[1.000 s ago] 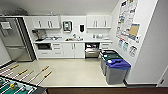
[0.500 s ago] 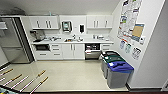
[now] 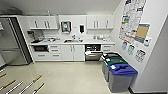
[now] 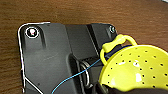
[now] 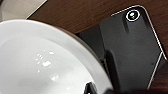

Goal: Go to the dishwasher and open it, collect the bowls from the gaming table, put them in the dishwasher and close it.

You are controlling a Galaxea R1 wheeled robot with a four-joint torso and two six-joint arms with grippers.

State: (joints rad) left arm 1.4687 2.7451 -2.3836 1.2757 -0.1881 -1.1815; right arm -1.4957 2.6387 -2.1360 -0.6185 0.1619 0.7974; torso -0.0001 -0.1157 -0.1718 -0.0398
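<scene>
**Carrying two bowls toward the open dishwasher**

Since a second ago the whole head view has shifted: the kitchenette sits larger and more centred, so the camera has moved closer with the robot; nothing in the room itself appears to have changed place.

The dishwasher (image 3: pixel 93 52) stands under the counter surface (image 3: pixel 75 42), to the right of the white cabinet doors (image 3: pixel 73 52). Its steel front is tipped forward and a dark rack shows above it, so it looks already open. Just to its right, along the wall, stand the recycling bins (image 3: pixel 120 75); a steel fridge (image 3: pixel 12 42) is at the far left, and rods with handles (image 3: pixel 30 83) cross the lower left corner.

In the left wrist view a yellow perforated bowl (image 4: pixel 137 67) with a looped handle sits large beside the dark wrist plate, over a brown wooden surface (image 4: pixel 75 12). In the right wrist view a white bowl (image 5: pixel 42 60) sits equally close. I judge each is carried by its own arm, but I cannot tell whether either gripper is closed on its bowl.

The step in hand seems to be the drive back for loading. The next move calls for stopping squarely before the lowered door, clear of the bins, with room to reach the rack.
</scene>
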